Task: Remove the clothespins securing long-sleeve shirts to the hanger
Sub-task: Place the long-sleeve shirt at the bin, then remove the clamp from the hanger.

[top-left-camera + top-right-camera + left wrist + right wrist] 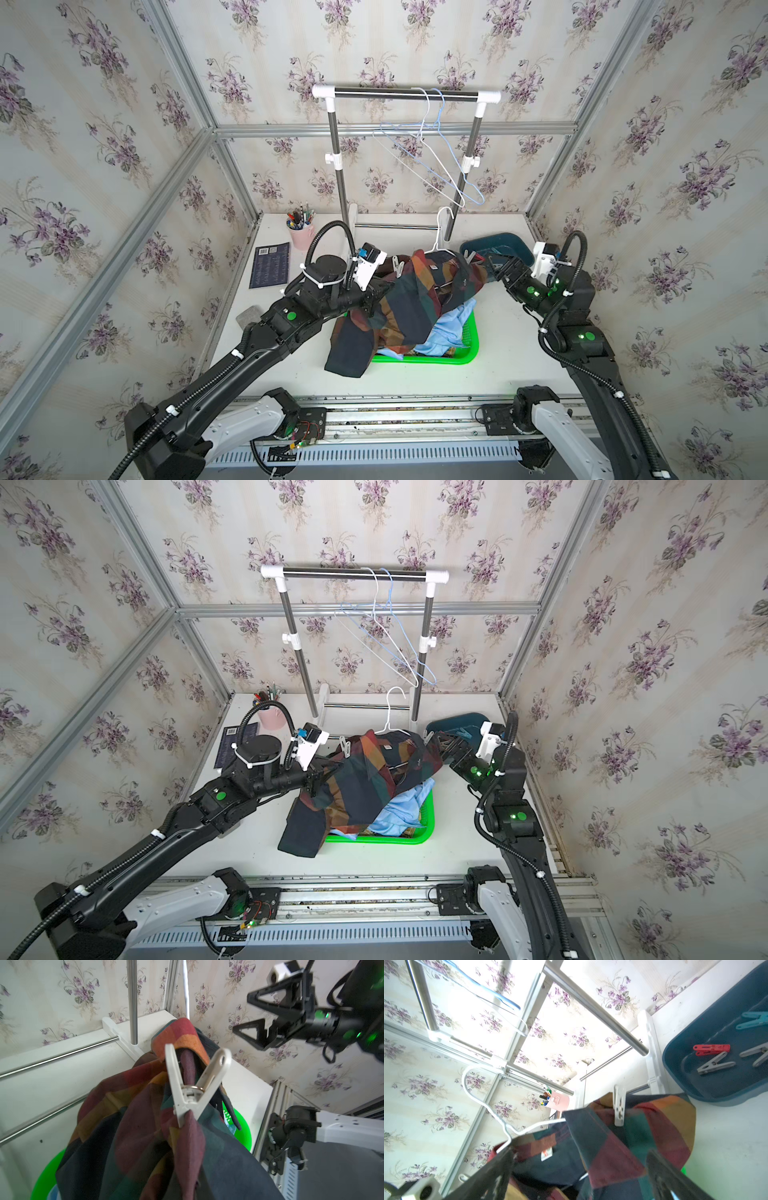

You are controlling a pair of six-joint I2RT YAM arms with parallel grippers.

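The dark plaid long-sleeve shirt [409, 299] hangs on a white hanger [444, 226] over the basket. My left gripper [377, 296] is buried in its left shoulder, shut on the cloth, with its jaws hidden in the left wrist view. A white clothespin [193, 1088] grips that shoulder just above it [397, 266]. My right gripper [489, 268] stands wide open at the right shoulder, its fingers [500, 1167] just short of the cloth. A second white clothespin [619, 1105] sits on the shirt beyond them. Red [712, 1049], teal [752, 1020] and grey [714, 1064] clothespins lie in a tray.
The dark blue tray [505, 243] stands behind my right gripper. A green basket [471, 347] under the shirt holds a light blue shirt [453, 330]. The rack [405, 93] carries two bare hangers. A pink pen cup [301, 237], notebook [270, 264] and grey block [249, 316] lie at left.
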